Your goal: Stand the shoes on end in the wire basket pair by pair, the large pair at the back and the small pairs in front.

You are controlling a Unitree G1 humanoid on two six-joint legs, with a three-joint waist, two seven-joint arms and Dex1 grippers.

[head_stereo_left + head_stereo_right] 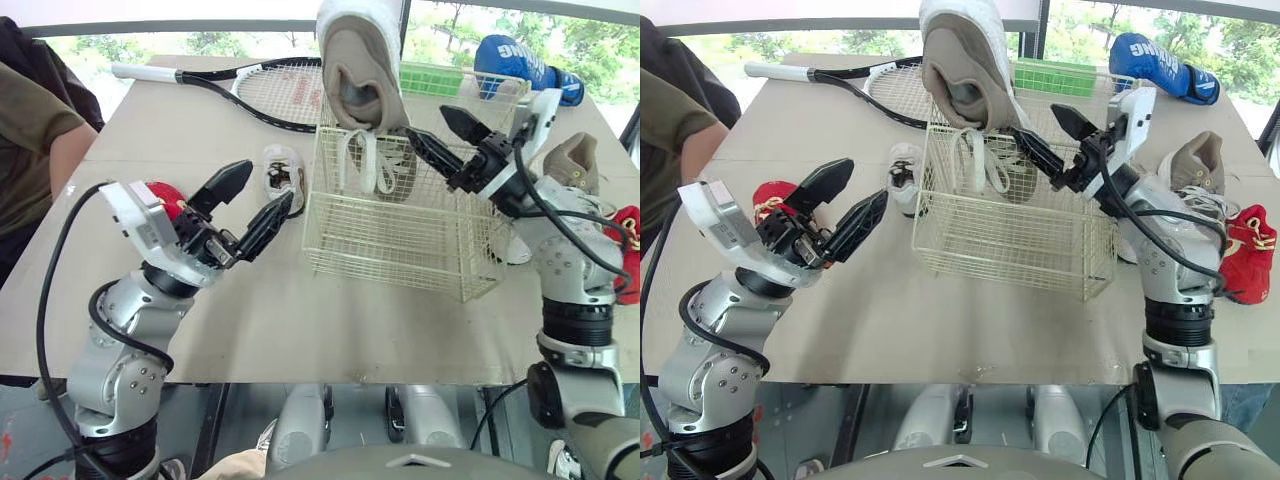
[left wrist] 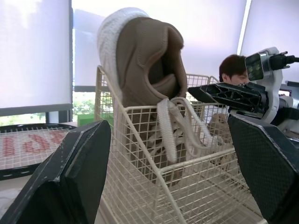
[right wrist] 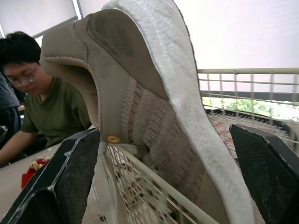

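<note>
A pale wire basket stands mid-table. One large tan shoe with a white sole stands on end in its back left corner, toe down, laces hanging inside. Its mate lies on the table right of the basket. A small white shoe lies just left of the basket. One small red shoe sits behind my left gripper and another lies at the far right. My left gripper is open, left of the basket. My right gripper is open, just right of the upright shoe, above the basket.
A tennis racket lies at the back left of the table. A blue boxing glove and a green object sit behind the basket. A person sits at the table's left side.
</note>
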